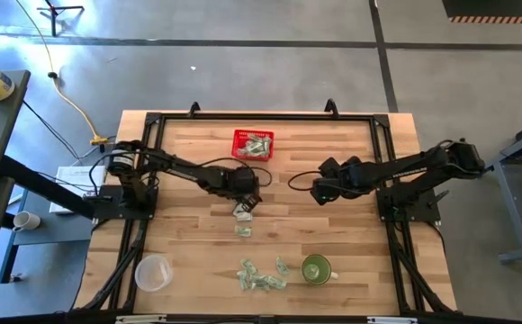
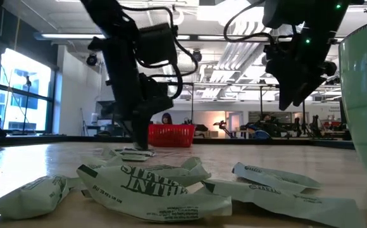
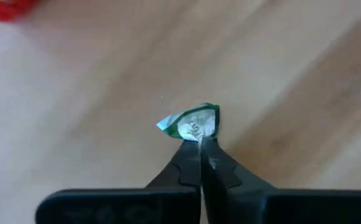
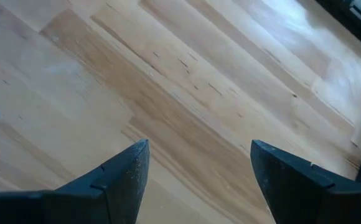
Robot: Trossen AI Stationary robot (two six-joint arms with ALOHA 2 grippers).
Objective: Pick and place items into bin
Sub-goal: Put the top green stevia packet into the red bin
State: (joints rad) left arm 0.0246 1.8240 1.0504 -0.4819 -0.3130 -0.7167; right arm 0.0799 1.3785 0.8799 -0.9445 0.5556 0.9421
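Between the left end effector [image 3: 200, 142] tips — clenched — sits a crumpled green-and-white paper piece [image 3: 190, 123]; right end effector [image 4: 199, 168] released.

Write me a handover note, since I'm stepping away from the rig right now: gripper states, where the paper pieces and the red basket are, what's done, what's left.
Left gripper: shut on a paper piece, low over mid-table, just in front of the red basket.
Right gripper: open, empty, above bare wood right of centre.
Done: a few pieces already lie in the basket at the table's far edge.
Left: carry the pinched piece to the basket; then two loose pieces just nearer than the left gripper, and a cluster of pieces near the front edge beside the green cup. The clear cup sits front left.
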